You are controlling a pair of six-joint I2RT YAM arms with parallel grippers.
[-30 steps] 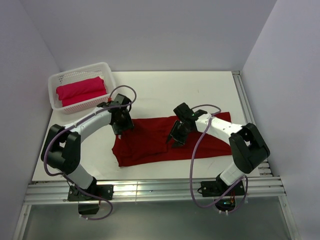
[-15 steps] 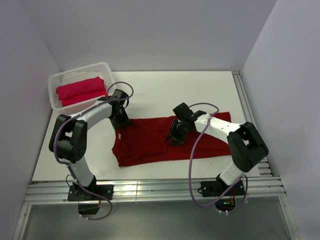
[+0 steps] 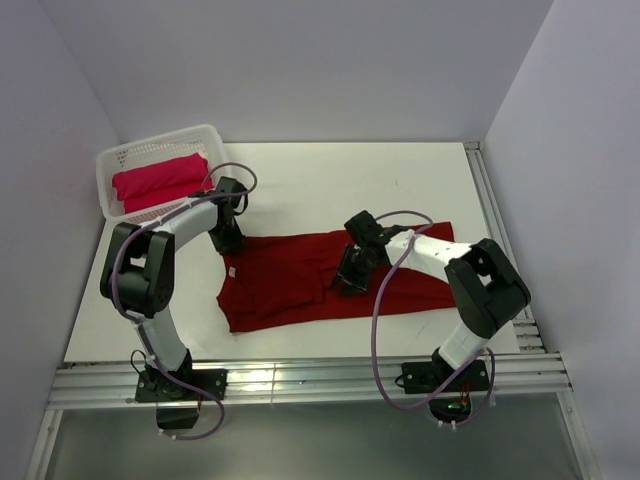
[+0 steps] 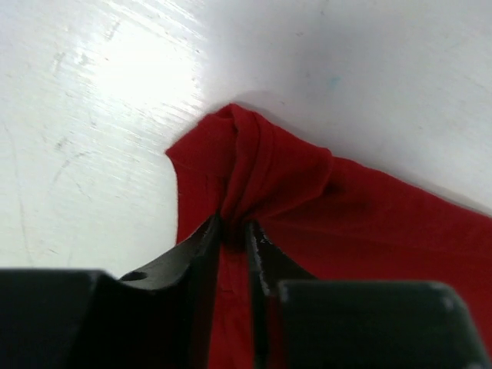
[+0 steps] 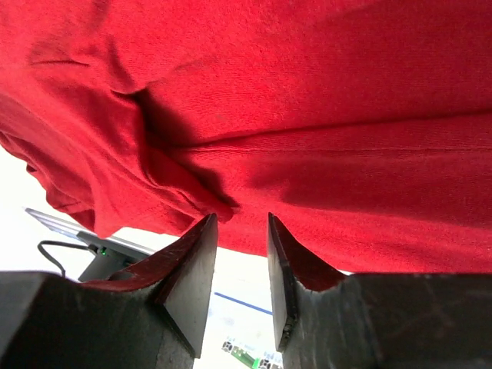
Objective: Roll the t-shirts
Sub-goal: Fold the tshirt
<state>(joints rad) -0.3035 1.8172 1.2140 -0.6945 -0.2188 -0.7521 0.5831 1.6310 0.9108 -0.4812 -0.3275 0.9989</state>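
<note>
The dark crimson t-shirt (image 3: 300, 280) lies spread across the table's middle. My left gripper (image 3: 228, 243) is at its far left corner, around a bunched fold of the cloth (image 4: 254, 165); the jaws (image 4: 234, 228) are opening slightly. My right gripper (image 3: 350, 277) rests over the shirt's middle. In the right wrist view its jaws (image 5: 240, 224) stand a little apart with nothing between them, just at the edge of the red cloth (image 5: 307, 92). The pinkish-red t-shirt (image 3: 160, 180) lies rolled in the basket.
The white perforated basket (image 3: 150, 150) stands at the back left, just behind my left gripper. The table's metal rail (image 3: 300, 375) runs along the front and another (image 3: 495, 230) along the right side. Grey walls close in on three sides.
My left gripper has moved back and left toward the basket, drawing the shirt's corner with it. The shirt has slid slightly leftward. My right gripper has barely moved on the cloth.
</note>
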